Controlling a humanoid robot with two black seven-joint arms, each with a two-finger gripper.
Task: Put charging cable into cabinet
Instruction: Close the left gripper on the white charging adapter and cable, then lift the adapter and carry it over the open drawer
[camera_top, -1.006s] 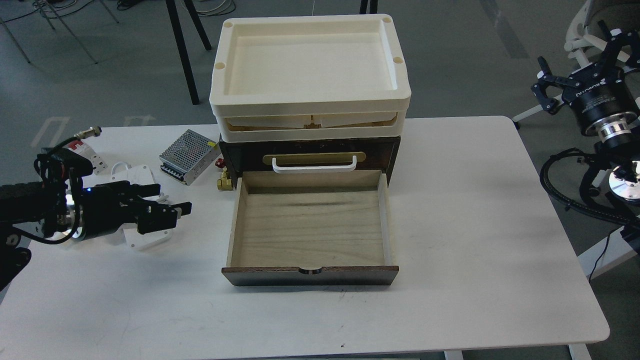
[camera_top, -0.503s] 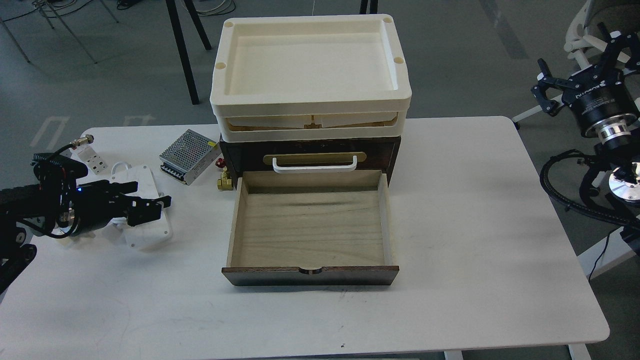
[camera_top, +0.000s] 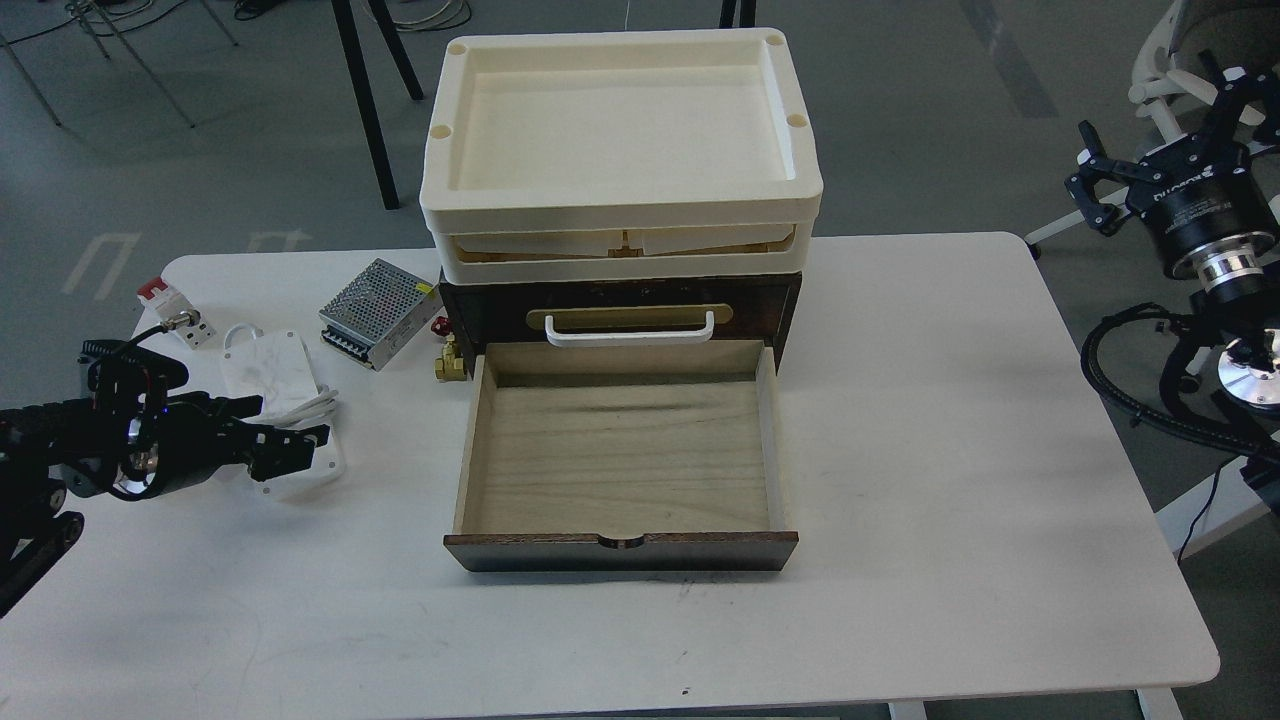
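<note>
The charging cable (camera_top: 268, 368), a white cable wound on a flat white marbled card, lies on the white table (camera_top: 950, 420) at the left. My left gripper (camera_top: 285, 432) is open, low over the card's near half, its fingers pointing right. The cable's puck is hidden. The cabinet (camera_top: 480, 310) is a dark brown box at the table's middle. Its pale wood drawer (camera_top: 620, 450) is pulled out toward me and holds nothing. Its white handle (camera_top: 630, 330) sits on a brass plate, with cream trays (camera_top: 620, 130) stacked above. My right gripper (camera_top: 1160, 125) is open, raised off the table's right edge.
A silver perforated power supply box (camera_top: 375, 298) lies left of the cabinet. A small white block with a red end (camera_top: 158, 295) lies at the far left. A brass fitting (camera_top: 447, 362) sits by the cabinet's left corner.
My left gripper has drawn back to the left and dropped lower over the card. The card's far half, covered before, now shows. The right arm has barely moved.
</note>
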